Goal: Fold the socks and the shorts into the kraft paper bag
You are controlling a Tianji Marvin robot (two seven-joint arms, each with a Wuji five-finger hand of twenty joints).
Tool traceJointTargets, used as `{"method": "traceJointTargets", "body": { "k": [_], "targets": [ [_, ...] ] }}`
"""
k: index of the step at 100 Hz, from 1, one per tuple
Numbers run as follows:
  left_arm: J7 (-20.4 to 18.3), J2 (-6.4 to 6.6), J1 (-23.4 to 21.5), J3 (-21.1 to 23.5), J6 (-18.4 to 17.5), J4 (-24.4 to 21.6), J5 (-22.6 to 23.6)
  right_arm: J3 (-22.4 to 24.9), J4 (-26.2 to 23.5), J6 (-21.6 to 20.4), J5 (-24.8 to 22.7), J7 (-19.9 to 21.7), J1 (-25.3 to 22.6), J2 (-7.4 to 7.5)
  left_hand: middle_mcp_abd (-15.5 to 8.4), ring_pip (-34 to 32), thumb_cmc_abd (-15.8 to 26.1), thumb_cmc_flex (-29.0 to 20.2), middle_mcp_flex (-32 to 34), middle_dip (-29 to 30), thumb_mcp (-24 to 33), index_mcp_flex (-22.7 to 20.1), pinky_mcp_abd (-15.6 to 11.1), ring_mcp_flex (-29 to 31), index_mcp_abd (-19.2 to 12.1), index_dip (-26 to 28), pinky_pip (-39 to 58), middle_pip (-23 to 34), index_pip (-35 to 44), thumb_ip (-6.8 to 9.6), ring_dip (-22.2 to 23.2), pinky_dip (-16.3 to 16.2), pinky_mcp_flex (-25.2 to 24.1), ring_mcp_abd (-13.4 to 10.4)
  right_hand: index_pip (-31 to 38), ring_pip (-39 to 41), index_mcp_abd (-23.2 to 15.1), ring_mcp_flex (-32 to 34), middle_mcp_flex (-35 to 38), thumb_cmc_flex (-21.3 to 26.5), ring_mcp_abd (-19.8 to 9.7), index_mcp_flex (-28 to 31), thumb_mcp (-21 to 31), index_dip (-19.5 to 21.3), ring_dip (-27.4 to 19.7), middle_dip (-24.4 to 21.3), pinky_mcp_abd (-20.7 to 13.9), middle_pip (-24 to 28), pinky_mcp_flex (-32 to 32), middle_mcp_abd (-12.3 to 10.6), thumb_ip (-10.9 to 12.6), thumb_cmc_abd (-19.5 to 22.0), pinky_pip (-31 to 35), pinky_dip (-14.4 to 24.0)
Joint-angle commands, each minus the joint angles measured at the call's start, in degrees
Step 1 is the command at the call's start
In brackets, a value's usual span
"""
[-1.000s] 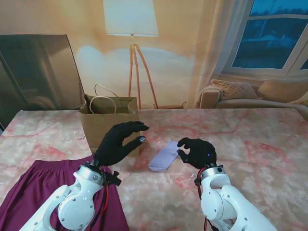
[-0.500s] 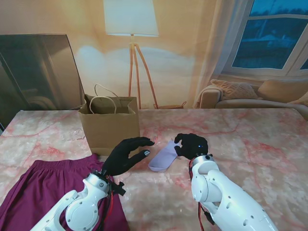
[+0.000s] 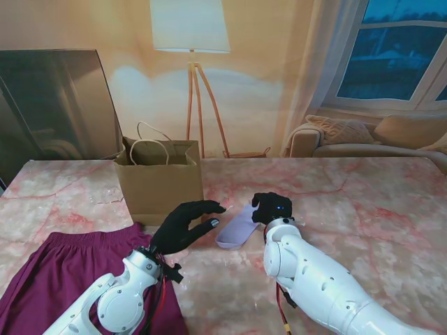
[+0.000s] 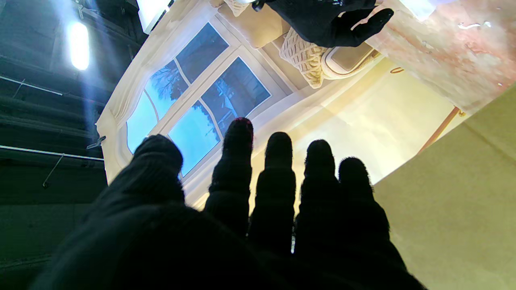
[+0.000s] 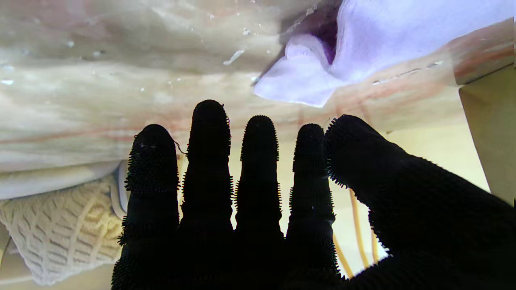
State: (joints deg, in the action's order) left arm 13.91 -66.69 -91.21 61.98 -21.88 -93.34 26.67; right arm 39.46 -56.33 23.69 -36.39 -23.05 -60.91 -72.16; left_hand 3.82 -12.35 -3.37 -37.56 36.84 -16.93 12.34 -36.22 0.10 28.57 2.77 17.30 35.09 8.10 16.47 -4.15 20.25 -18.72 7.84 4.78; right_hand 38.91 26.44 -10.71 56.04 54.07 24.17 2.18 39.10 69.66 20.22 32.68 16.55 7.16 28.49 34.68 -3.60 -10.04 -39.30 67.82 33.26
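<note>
Stand view is showing you both black-gloved hands converging on the lavender sock (image 3: 237, 225), which is lying flat on the marble bench (image 3: 363, 202) just right of the kraft paper bag (image 3: 159, 183). Your right hand (image 3: 274, 208) is sitting at the sock's 3 o'clock edge, fingers straight and slightly spread, gripping nothing; the right wrist view is showing the sock's rumpled end (image 5: 306, 76) just beyond the fingertips (image 5: 258, 137), not yet touched as far as you can tell. Your left hand (image 3: 185, 225) is hovering at the sock's 9 o'clock, released, with thumb and fingers apart, right in front of the bag's wall (image 4: 455, 209). That pairing looks deliberate: one hand on each side lets you pin one end while turning the other over for the fold. The maroon shorts (image 3: 56, 272) are spreading flat at the bench's 7 o'clock corner, partly under your left arm, waiting their turn. The bag is standing upright with its handles up and mouth open, close enough for a short transfer once each piece is folded. Nothing seems to be bagged yet, though its inside isn't showing.
</note>
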Motion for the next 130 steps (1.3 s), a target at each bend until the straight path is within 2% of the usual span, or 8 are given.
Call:
{"method": "traceJointTargets", "body": {
  "k": [1, 22, 45, 55, 73, 96, 107, 130],
  "targets": [
    [0.4, -0.19, 0.0, -0.1, -0.1, 0.0, 0.1, -0.7, 1.0, -0.5, 0.2, 0.4, 1.0, -0.95, 0.1, -0.9, 0.8, -0.2, 0.9, 0.3, 1.5, -0.1, -1.9, 0.2, -0.8, 0.1, 0.8, 0.7, 0.7, 2.47, -0.3, 0.1, -0.3, -1.5, -0.8, 2.0, 0.4, 0.3, -2.7, -1.0, -1.0, -2.9, 1.2, 0.9, 1.7, 0.2, -0.5, 1.0, -0.7, 0.5, 1.2, -2.0, 2.5, 1.9],
    [0.9, -0.31, 0.0, 0.0, -0.3, 0.2, 0.1, -3.8, 7.0, -0.9, 3.1, -0.2, 4.6, -3.19, 0.0, -1.0, 0.6, 0.1, 1.1, 0.3, 2.2, -0.3, -1.9, 0.4, -1.1, 0.1, 1.0, 0.8, 1.0, 2.38, -0.4, 0.1, -0.2, -1.5, -2.4, 6.5, 2.1, -1.0, -4.9, -1.3, -1.7, -7.3, 1.4, 0.5, 4.9, 1.3, -0.9, 3.3, -1.4, 0.2, 0.9, -2.9, 2.3, 2.4],
    [1.0, -0.33, -0.1, 0.4, -0.2, 0.2, 0.1, -7.3, 11.5, -0.4, 4.8, 0.9, 8.2, -5.09, 0.0, -1.2, 0.4, 0.2, 1.4, 0.3, 2.7, -0.8, -1.9, 0.7, -1.3, 0.4, 1.1, 0.9, 1.7, 2.29, -0.4, 0.0, -0.1, -1.6, -2.2, 17.0, 4.2, -2.2, -5.8, -1.1, -2.9, -11.5, 2.0, -2.3, 11.7, 12.0, -1.2, 15.5, -1.2, -2.6, 0.9, -2.9, 3.8, 3.5],
    [1.1, -0.34, -0.2, 0.6, 0.0, 0.1, 0.1, -8.7, 13.9, -0.3, 5.8, 1.4, 9.6, -6.08, 0.0, -1.3, 0.3, 0.2, 1.6, 0.2, 3.0, -1.1, -1.8, 0.8, -1.6, 0.5, 1.2, 1.0, 2.1, 2.27, -0.4, 0.0, 0.0, -1.5, -1.5, 22.6, 4.7, -2.2, -5.2, 0.5, -3.2, -11.8, 1.3, -3.5, 15.4, 19.5, -0.8, 19.4, -1.1, -3.7, -5.4, -4.1, 5.2, 4.3],
    [0.6, -0.25, -0.3, 0.9, -0.1, 0.2, -0.2, -10.7, 17.9, 0.5, 7.7, 2.8, 11.6, -7.77, -0.1, -1.4, 0.2, 0.3, 1.8, 0.2, 3.3, -1.3, -1.8, 0.9, -1.9, 0.7, 1.4, 1.0, 2.5, 2.21, -0.4, -0.1, 0.1, -1.6, -1.0, 29.5, 5.3, -1.9, -3.9, 1.7, -3.6, -11.2, 0.9, -4.4, 19.7, 27.8, 0.0, 24.7, -1.1, -5.3, -8.0, -4.5, 7.0, 5.0],
    [0.6, -0.18, -1.0, 1.5, -0.3, -0.2, -0.1, -12.1, 21.0, 2.4, 9.1, 4.5, 12.5, -8.99, -0.3, -1.5, 0.2, 0.4, 2.0, 0.2, 3.6, -2.0, -1.6, 1.1, -2.3, 0.9, 1.6, 1.1, 3.2, 2.18, -0.4, -0.2, 0.2, -1.7, 8.3, 32.3, -4.7, -8.4, -7.6, 1.0, -3.2, 1.8, 0.9, 0.6, 24.9, 39.3, 1.2, 27.4, -7.4, -5.0, -7.4, -7.0, 5.5, 7.7],
    [0.7, -0.19, -1.1, 1.7, -0.4, -0.3, -0.1, -11.8, 23.1, 2.1, 9.3, 2.0, 12.4, -9.81, -0.6, -1.5, 0.1, 0.5, 2.4, 0.3, 3.7, -3.1, -1.5, 1.4, -2.8, 1.2, 1.6, 1.1, 4.0, 2.16, -0.4, -0.2, 0.3, -1.9, 21.1, 27.3, -14.4, -13.8, -14.3, 2.2, -2.4, 8.2, -0.9, 8.4, 22.1, 34.1, 0.0, 23.9, -8.4, -3.4, -10.7, -10.5, 5.5, 8.1],
    [0.5, -0.15, -1.3, 1.9, -0.3, -0.4, -0.2, -9.9, 21.1, 0.4, 9.4, 2.4, 11.0, -8.2, -0.5, -1.5, 0.1, 0.6, 2.4, 0.4, 3.9, -3.6, -1.3, 1.3, -2.8, 1.4, 1.5, 1.2, 4.6, 2.17, -0.6, -0.1, 0.2, -1.9, 21.8, 3.3, -15.9, -10.6, -12.0, 1.7, 0.4, 8.6, -0.3, 19.8, 0.9, 9.3, -0.9, 8.4, -2.9, 1.2, -12.0, -14.5, 5.7, 5.0]
  ]
}}
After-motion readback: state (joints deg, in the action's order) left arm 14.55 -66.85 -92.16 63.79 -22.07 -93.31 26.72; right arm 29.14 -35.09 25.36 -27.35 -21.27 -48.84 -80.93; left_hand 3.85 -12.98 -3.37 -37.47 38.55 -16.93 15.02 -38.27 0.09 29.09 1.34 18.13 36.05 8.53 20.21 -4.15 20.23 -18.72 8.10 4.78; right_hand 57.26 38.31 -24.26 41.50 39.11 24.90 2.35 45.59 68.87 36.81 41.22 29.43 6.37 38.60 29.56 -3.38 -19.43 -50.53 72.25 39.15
